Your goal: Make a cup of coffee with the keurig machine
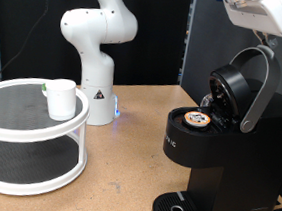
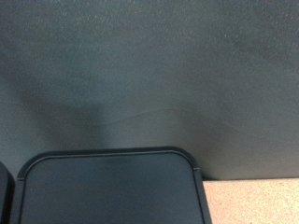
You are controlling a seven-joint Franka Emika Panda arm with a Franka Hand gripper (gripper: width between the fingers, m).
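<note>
The black keurig machine (image 1: 204,162) stands at the exterior view's right with its lid (image 1: 233,91) swung open and its silver-grey handle (image 1: 265,82) raised. A small pod with a white, orange-rimmed top (image 1: 197,119) sits in the open brew chamber. The drip platform (image 1: 176,208) under the spout holds nothing. The white cup (image 1: 61,99) stands upright on the top tier of a white round rack, far to the left of the machine. My gripper's white hand (image 1: 261,11) hangs at the top right, just above the raised handle; its fingers show below it, at the top of the handle. The wrist view shows no fingers.
The white two-tier round rack (image 1: 18,134) fills the exterior view's left. The white robot arm base (image 1: 96,51) stands behind it on the wooden table (image 1: 114,173). The wrist view shows a dark backdrop, a black rounded-corner panel (image 2: 107,191) and a strip of table (image 2: 252,201).
</note>
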